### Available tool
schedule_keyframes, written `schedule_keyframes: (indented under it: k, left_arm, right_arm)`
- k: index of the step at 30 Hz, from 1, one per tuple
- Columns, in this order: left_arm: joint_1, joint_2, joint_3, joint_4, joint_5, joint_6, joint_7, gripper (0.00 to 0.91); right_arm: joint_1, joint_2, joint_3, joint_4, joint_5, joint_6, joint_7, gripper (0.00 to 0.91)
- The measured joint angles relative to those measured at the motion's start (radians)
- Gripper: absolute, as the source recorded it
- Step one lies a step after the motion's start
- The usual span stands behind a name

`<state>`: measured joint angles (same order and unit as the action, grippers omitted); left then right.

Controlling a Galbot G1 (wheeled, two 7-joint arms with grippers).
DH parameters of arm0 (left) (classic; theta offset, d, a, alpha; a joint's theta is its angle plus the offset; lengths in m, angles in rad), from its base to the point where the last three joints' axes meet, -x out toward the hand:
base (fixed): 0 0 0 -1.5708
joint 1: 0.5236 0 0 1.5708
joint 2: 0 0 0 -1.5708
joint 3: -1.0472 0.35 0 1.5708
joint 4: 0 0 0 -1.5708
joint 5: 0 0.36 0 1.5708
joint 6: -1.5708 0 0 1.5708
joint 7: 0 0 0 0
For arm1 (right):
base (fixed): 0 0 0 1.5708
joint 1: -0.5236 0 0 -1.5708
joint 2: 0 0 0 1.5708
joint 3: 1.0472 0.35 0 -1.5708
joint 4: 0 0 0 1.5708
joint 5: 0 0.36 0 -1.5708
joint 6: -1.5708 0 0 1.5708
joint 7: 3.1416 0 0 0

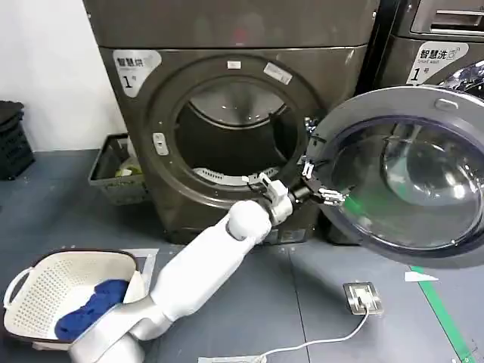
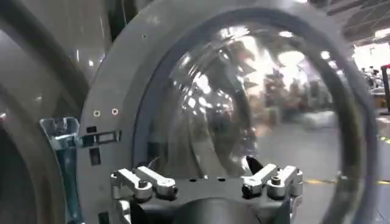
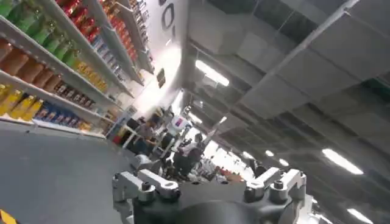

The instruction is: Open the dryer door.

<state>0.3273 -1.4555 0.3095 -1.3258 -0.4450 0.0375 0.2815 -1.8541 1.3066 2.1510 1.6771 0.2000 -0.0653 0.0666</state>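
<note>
The dryer door (image 1: 408, 178) stands swung wide open to the right of the dark grey dryer (image 1: 227, 45), its clear inner bowl facing me inside a wide grey rim. The round drum opening (image 1: 234, 136) is uncovered. My left gripper (image 1: 324, 194) reaches across from the lower left and sits open at the door's inner rim on the hinge side. In the left wrist view the door's bowl (image 2: 244, 91) looms close in front of the left gripper (image 2: 207, 173), nothing between the jaws. The right gripper (image 3: 207, 176) is open and points up at a ceiling.
A white laundry basket (image 1: 68, 295) with blue cloth sits on the floor at the near left. A grey crate (image 1: 117, 170) stands left of the dryer. A second dark machine (image 1: 439, 53) is behind the open door. A floor socket with a cable (image 1: 361, 296) lies below the door.
</note>
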Motion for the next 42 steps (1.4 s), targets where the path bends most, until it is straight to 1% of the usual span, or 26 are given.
schedule_keyframes:
  k: [5, 8, 12, 15, 18, 25, 28, 32, 36, 40, 42]
  left_arm:
    - [0.006, 0.009, 0.0, -0.013, -0.002, 0.008, 0.009, 0.907]
    - [0.024, 0.028, -0.01, -0.042, -0.007, 0.045, 0.026, 0.907]
    - [0.07, 0.07, -0.037, -0.131, -0.002, 0.101, 0.041, 0.907]
    - [0.117, 0.127, -0.06, -0.227, -0.011, 0.125, 0.038, 0.907]
    - [0.168, 0.206, -0.082, -0.321, -0.028, 0.16, 0.01, 0.907]
    - [0.309, 0.406, -0.177, -0.541, -0.064, 0.245, -0.07, 0.907]
    - [0.388, 0.485, -0.251, -0.62, -0.093, 0.273, -0.102, 0.907]
    - [0.531, 0.58, -0.393, -0.708, -0.145, 0.323, -0.148, 0.907]
    - [0.675, 0.637, -0.541, -0.761, -0.218, 0.386, -0.216, 0.907]
    - [0.782, 0.658, -0.688, -0.772, -0.319, 0.475, -0.319, 0.907]
    - [0.826, 0.666, -0.761, -0.77, -0.38, 0.535, -0.391, 0.907]
  right_arm:
    - [0.001, -0.001, 0.0, 0.0, 0.002, -0.005, 0.0, 0.907]
    - [0.001, -0.001, 0.006, 0.003, 0.012, -0.013, -0.001, 0.907]
    - [-0.002, -0.002, 0.021, 0.017, 0.041, -0.048, -0.01, 0.907]
    - [-0.004, -0.008, 0.029, 0.018, 0.043, -0.05, -0.014, 0.907]
    - [-0.003, -0.008, 0.029, 0.022, 0.057, -0.048, -0.026, 0.907]
    - [0.009, -0.012, 0.022, 0.02, 0.058, -0.046, -0.043, 0.907]
    - [0.018, -0.022, 0.013, 0.021, 0.058, -0.045, -0.044, 0.907]
    - [0.031, -0.038, -0.001, 0.025, 0.058, -0.045, -0.049, 0.907]
    - [0.048, -0.055, -0.021, 0.026, 0.06, -0.045, -0.068, 0.907]
    - [0.066, -0.073, -0.046, 0.021, 0.06, -0.047, -0.076, 0.907]
    - [0.073, -0.08, -0.056, 0.018, 0.061, -0.047, -0.078, 0.907]
